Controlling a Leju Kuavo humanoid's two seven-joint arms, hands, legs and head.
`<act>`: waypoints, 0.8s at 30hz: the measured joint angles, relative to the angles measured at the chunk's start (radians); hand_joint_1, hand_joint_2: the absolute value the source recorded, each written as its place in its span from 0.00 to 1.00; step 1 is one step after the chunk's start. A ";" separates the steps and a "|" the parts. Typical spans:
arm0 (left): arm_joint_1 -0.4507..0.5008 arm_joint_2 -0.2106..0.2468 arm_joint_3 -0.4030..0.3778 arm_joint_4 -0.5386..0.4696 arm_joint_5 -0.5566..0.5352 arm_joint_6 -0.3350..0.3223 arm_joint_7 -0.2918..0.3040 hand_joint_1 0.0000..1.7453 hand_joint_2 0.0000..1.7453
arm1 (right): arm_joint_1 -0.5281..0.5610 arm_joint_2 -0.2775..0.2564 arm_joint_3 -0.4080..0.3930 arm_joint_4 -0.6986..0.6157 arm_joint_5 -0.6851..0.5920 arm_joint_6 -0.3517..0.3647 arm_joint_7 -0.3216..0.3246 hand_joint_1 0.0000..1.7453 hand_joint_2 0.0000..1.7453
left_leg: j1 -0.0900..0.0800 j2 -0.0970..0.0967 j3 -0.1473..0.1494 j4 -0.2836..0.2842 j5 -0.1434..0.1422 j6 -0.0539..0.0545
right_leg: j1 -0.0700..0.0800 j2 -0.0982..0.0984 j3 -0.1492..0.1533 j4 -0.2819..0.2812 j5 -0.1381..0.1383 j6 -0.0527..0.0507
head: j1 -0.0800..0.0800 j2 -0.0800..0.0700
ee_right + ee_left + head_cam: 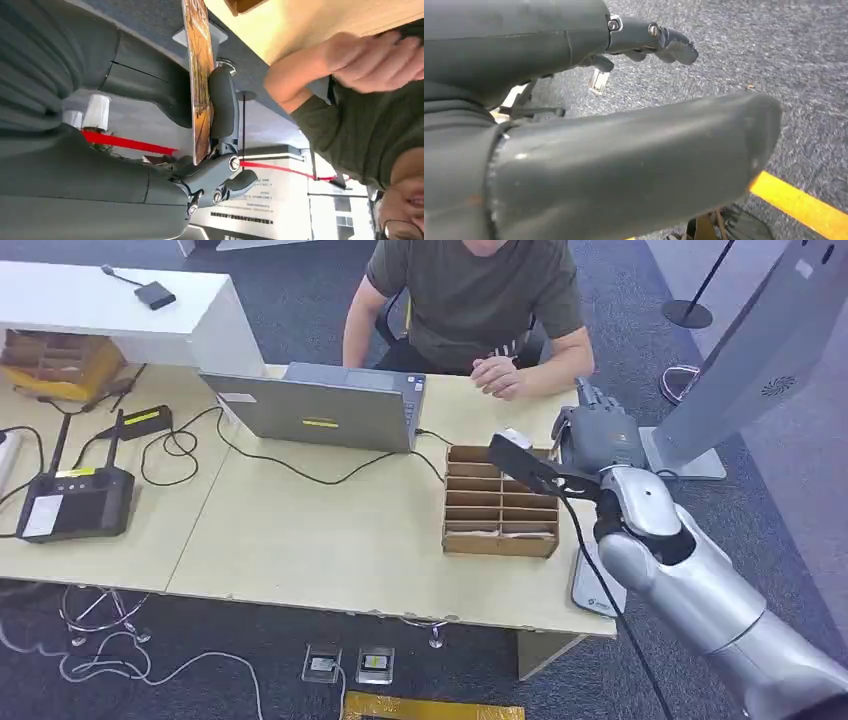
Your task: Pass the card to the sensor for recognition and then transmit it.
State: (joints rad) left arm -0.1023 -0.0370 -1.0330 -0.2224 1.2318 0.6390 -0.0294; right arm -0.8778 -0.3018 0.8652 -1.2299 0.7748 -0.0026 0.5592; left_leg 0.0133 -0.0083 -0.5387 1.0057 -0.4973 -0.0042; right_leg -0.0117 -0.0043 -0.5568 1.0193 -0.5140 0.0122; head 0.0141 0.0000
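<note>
card (201, 85): one, pinched edge-on in our right hand (598, 436), long axis across the fingers | right hand above the table (300, 530) edge, just beside the wooden box (500, 502), sensor stand (745, 360) to its right, nearer this arm | person (470, 300): one, opposite | left hand (644, 42): hanging over the floor, fingers loosely apart, holding nothing
</note>
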 joint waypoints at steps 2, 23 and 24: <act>0.000 -0.001 0.000 0.000 0.006 -0.001 0.000 0.00 0.00 | -0.015 0.012 0.008 0.014 0.000 -0.001 -0.003 1.00 1.00 | 0.000 0.000 0.000 0.000 0.000 0.000 | 0.000 0.000 0.000 0.000 0.000 0.000 | 0.000 0.000; 0.000 -0.014 0.003 0.000 0.050 0.008 -0.004 0.00 0.00 | -0.113 0.132 0.105 0.202 -0.041 -0.022 -0.039 1.00 1.00 | 0.000 0.000 0.000 0.000 0.000 0.000 | 0.000 0.000 0.000 0.000 0.000 0.000 | 0.000 0.000; 0.000 -0.014 0.004 0.000 0.051 0.008 -0.006 0.00 0.00 | -0.116 0.134 0.109 0.206 -0.048 -0.027 -0.038 1.00 1.00 | 0.000 0.000 0.000 0.000 0.000 0.000 | 0.000 0.000 0.000 0.000 0.000 0.000 | 0.000 0.000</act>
State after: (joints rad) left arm -0.1023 -0.0511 -1.0292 -0.2224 1.2829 0.6470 -0.0359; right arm -0.9939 -0.1678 0.9739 -1.0243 0.7267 -0.0297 0.5211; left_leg 0.0133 -0.0085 -0.5387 1.0057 -0.4971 -0.0045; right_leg -0.0117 -0.0044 -0.5570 1.0192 -0.5140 0.0122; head 0.0141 0.0000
